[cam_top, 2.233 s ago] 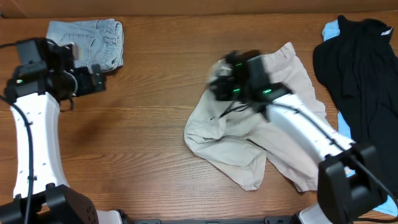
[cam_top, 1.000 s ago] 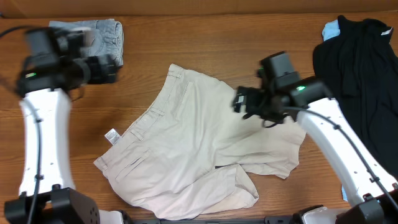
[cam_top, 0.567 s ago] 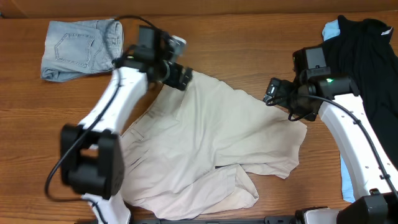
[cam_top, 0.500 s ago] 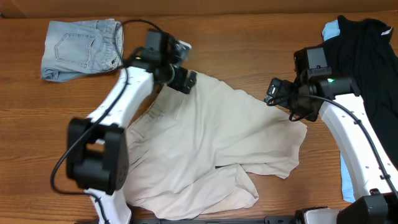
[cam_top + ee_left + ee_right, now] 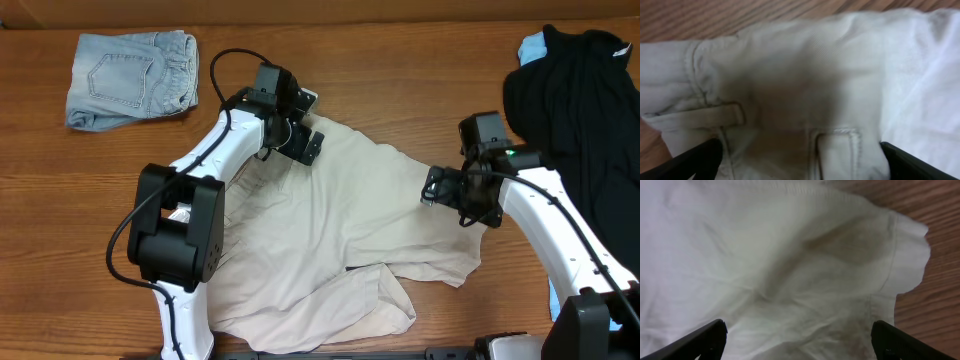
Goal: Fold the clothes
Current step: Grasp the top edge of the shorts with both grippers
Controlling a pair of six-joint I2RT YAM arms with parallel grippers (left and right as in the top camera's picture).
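The beige khaki shorts (image 5: pixel 330 230) lie spread flat in the middle of the table, the largest of the clothes. My left gripper (image 5: pixel 305 143) hovers open over their top waistband corner. In the left wrist view the waistband (image 5: pixel 790 75) and a belt loop (image 5: pixel 725 114) fill the frame, and the left gripper (image 5: pixel 800 170) straddles the cloth with its fingers wide apart. My right gripper (image 5: pixel 440 192) is open above the shorts' right edge. The right wrist view shows the hem (image 5: pixel 890 255) under the right gripper (image 5: pixel 800 347), nothing pinched.
Folded light-blue denim shorts (image 5: pixel 130 78) sit at the back left. A black garment (image 5: pixel 580 110) lies heaped at the right edge over a pale-blue one (image 5: pixel 535 45). Bare wood (image 5: pixel 400 70) shows along the back.
The beige shorts went from a heap to spread flat. My left arm swung from the denim to the waistband corner. The right gripper moved down-right over the shorts' right edge.
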